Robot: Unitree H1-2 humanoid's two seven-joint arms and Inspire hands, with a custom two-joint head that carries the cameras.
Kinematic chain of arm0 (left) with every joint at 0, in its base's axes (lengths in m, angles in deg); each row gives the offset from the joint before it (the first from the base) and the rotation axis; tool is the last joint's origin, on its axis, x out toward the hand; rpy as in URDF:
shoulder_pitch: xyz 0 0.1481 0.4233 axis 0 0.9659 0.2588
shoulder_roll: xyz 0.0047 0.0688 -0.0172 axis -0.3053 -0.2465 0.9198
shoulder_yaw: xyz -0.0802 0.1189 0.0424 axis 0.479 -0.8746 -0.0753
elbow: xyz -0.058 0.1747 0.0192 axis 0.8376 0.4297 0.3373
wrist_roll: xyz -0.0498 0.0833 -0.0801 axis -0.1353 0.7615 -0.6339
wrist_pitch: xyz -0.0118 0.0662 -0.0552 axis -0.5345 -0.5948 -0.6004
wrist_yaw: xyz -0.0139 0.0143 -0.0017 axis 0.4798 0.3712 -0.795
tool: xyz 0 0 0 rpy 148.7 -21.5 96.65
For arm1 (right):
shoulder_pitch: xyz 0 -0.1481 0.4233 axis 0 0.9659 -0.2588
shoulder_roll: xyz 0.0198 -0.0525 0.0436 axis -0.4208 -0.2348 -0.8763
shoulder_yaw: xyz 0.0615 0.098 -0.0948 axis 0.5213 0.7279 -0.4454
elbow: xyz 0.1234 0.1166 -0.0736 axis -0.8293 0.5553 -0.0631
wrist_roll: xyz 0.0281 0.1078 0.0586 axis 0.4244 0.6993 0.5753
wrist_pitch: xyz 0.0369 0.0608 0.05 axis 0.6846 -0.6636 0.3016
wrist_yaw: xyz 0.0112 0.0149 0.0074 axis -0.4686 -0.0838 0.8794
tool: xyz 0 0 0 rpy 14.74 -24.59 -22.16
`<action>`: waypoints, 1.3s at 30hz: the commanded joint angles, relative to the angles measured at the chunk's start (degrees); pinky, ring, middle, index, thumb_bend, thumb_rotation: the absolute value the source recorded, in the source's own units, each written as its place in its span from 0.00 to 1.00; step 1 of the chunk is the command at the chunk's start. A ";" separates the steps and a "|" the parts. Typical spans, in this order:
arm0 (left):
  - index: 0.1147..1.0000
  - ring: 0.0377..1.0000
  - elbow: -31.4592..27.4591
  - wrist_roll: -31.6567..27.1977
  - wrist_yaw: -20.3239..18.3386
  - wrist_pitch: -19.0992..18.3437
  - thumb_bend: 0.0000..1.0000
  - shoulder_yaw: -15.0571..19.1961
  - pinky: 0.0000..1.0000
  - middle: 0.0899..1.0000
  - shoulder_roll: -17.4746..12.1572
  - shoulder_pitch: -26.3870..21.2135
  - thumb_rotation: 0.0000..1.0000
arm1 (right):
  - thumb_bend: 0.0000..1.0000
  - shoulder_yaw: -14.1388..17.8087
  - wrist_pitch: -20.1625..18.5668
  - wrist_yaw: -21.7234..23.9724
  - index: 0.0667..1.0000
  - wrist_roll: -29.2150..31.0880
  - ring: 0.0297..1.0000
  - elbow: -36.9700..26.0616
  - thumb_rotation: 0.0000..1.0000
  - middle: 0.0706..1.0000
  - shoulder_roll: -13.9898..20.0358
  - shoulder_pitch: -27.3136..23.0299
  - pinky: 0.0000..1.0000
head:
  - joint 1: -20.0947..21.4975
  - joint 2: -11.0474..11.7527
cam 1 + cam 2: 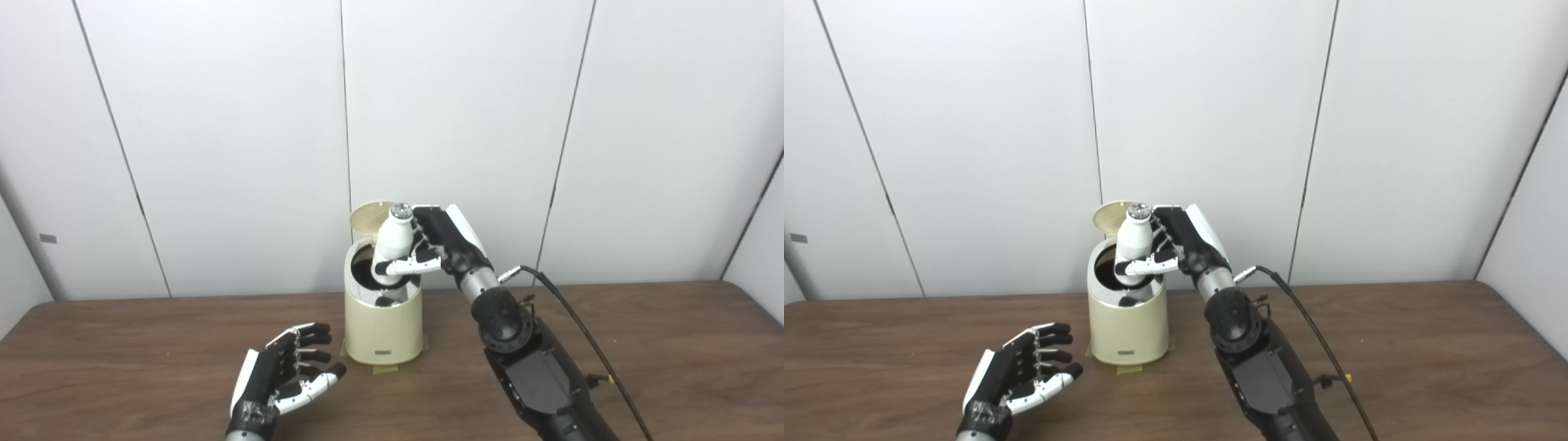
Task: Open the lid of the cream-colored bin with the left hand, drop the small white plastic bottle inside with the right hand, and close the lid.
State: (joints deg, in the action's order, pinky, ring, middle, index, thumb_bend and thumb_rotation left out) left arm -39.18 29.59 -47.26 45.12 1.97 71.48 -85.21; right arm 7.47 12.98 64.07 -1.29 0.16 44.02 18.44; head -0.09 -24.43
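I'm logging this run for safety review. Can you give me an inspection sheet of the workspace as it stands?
Surface: brown wooden table, bare around the work.
Job's things: cream-colored bin upright, its lid open; small white plastic bottle held upright over the opening, not yet dropped.
Clutter: nothing seen; tape under the bin.
Hands: right hand shut on the bottle; left hand open, apart from the bin.
Cables: black cable along the right arm.
Surroundings: white wall panels.
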 commanded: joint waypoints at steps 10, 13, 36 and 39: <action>0.70 0.62 -2.81 0.18 0.18 0.03 0.66 -0.36 0.53 0.68 0.29 -1.60 0.06 | 0.52 -1.70 0.59 2.70 0.49 -0.82 0.38 -2.09 0.00 0.43 1.92 -2.95 0.31 | -0.03 -0.57; 0.70 0.61 -2.78 0.21 0.13 0.01 0.66 -0.42 0.53 0.68 0.23 -1.64 0.05 | 0.51 -2.79 -0.01 5.69 0.52 -0.73 0.39 -2.57 0.00 0.44 2.98 -2.82 0.33 | 0.03 -0.58; 0.70 0.60 -2.69 0.15 -0.05 0.01 0.66 -0.64 0.52 0.68 0.24 -1.74 0.03 | 0.91 -3.29 0.66 10.56 0.69 0.48 0.43 -4.07 0.02 0.61 4.78 -1.95 0.35 | 0.05 -0.93; 0.70 0.60 -2.74 0.21 -0.05 0.07 0.66 -0.67 0.51 0.68 0.22 -1.73 0.03 | 0.91 -2.98 0.56 10.76 0.69 0.88 0.43 -4.65 0.03 0.60 4.81 -1.64 0.35 | 0.06 -0.92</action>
State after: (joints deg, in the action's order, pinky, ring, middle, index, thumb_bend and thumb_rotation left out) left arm -39.91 29.63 -47.62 44.53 1.39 71.68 -84.95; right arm 4.32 13.02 74.01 -1.07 -2.78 48.50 18.26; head 0.00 -25.31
